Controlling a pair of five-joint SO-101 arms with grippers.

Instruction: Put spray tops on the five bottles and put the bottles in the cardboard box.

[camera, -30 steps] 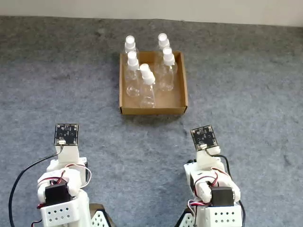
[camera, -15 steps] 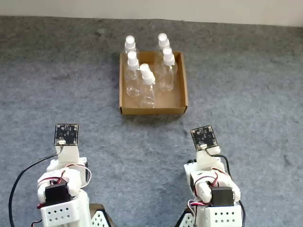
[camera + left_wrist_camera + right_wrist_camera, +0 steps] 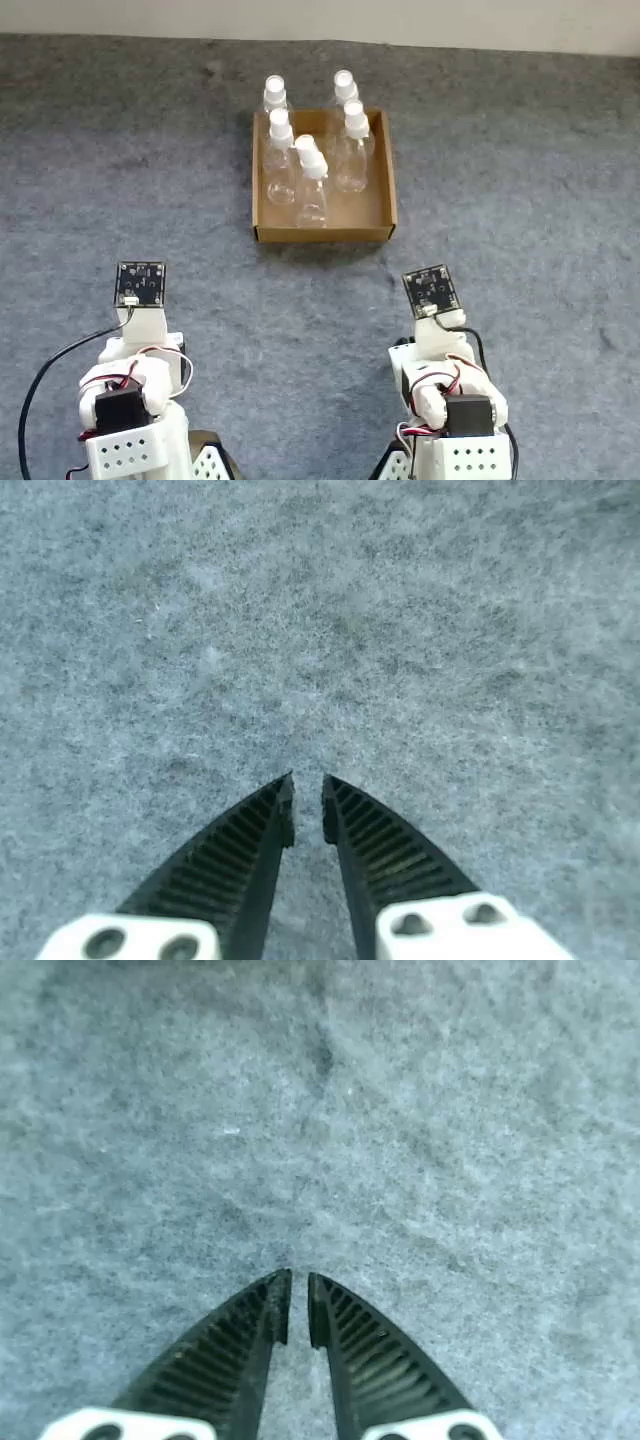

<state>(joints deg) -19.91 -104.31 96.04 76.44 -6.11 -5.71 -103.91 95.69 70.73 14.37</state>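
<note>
Near the table's [image 3: 520, 200] far edge, midway across - cardboard box [image 3: 320, 236] with 5 bottles [image 3: 311, 195] standing inside, white spray tops [image 3: 311, 158] on all 5. Toward the near edge - left claw [image 3: 308, 810] and right claw [image 3: 298, 1305], tips together, gripping nothing, over grey carpet.

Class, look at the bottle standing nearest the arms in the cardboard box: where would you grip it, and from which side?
Probably best: grip the nearest bottle at its neck, just under the white spray top, coming down from above on the arms' side. It stands upright, the cardboard box walls surround its base, and the other bottles crowd behind it.
</note>
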